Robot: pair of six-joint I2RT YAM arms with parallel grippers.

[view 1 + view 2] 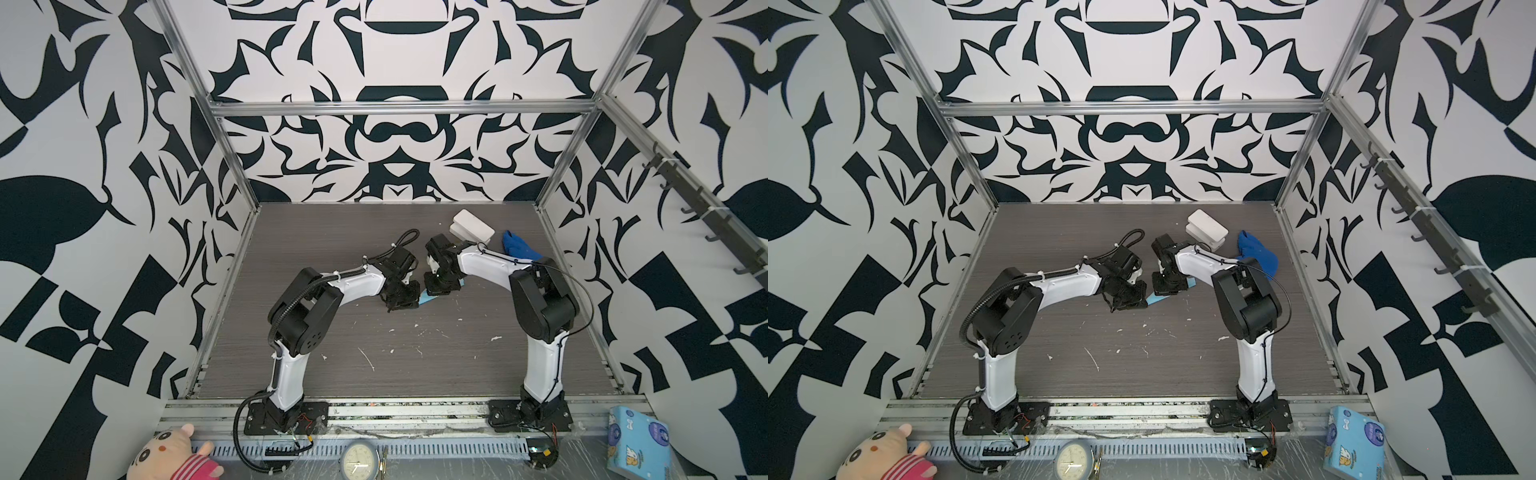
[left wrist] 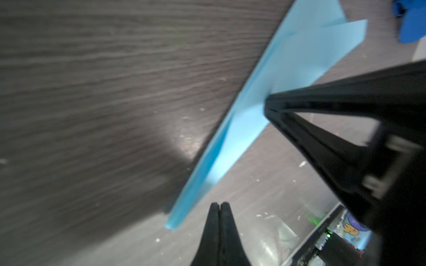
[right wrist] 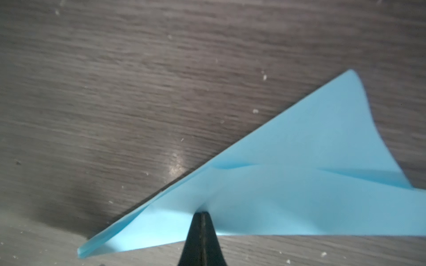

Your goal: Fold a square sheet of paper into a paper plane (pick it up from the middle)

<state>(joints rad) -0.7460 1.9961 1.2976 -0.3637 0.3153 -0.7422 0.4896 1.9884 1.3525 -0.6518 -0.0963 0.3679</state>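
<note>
Paper plane [image 3: 299, 195] (creased) under right hand [image 3: 202, 214]

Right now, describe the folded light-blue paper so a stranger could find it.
On the dark wood-grain table, look mid-table where both arms' black fingers converge. The slim, creased, pointed light-blue paper dart lies there, paler and flatter than the crumpled royal-blue cloth by the white box.

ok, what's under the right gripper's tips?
The folded light-blue paper plane, lying on the table; the shut right gripper touches its top. The table directly beneath is hidden by the paper.
</note>
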